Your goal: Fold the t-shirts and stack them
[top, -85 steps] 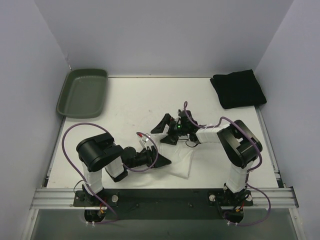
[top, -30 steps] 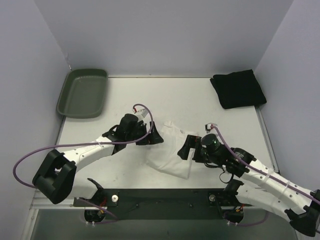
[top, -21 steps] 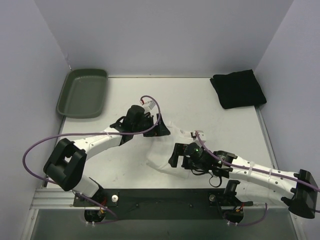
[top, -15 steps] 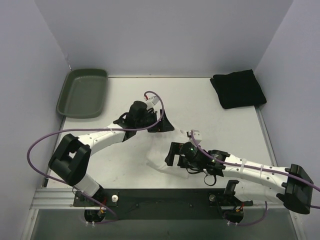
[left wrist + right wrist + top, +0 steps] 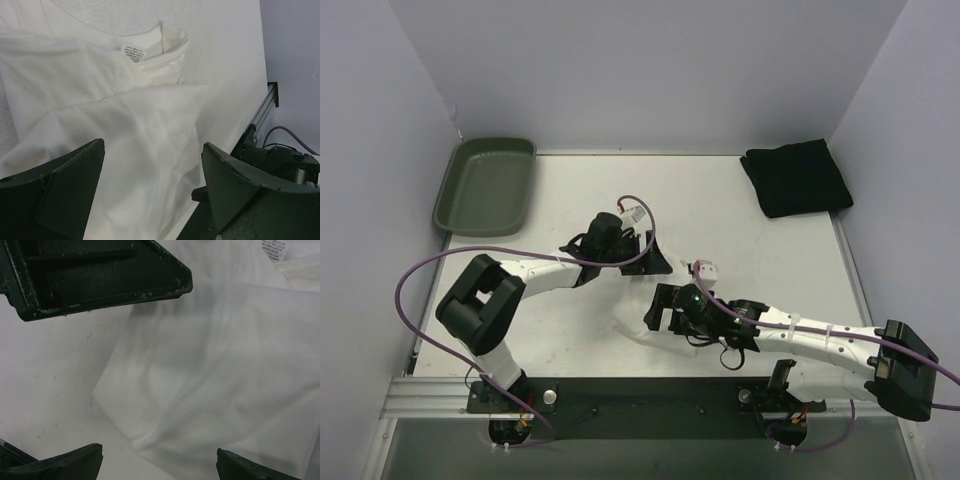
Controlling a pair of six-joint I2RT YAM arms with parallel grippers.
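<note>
The white t-shirt (image 5: 633, 327) lies partly folded at the table's middle front, mostly hidden under my arms in the top view. In the left wrist view the white t-shirt (image 5: 125, 115) shows its collar and label (image 5: 132, 52). My left gripper (image 5: 650, 258) is open over the shirt's far side, its jaws wide apart (image 5: 150, 195). My right gripper (image 5: 657, 312) is open and empty over the shirt's near left corner (image 5: 157, 467); the white cloth (image 5: 225, 365) lies flat below it. The black t-shirt (image 5: 797, 178) lies folded at the far right.
A dark green tray (image 5: 486, 185) stands at the far left corner. Walls close in the table on three sides. The left gripper's finger (image 5: 100, 275) fills the top of the right wrist view. The metal rail (image 5: 620, 395) runs along the near edge.
My left gripper has moved away from the near edge, over the shirt's far side. My right gripper has moved toward the near edge, over the shirt's near part, its arm stretched out low. Both stayed open.
</note>
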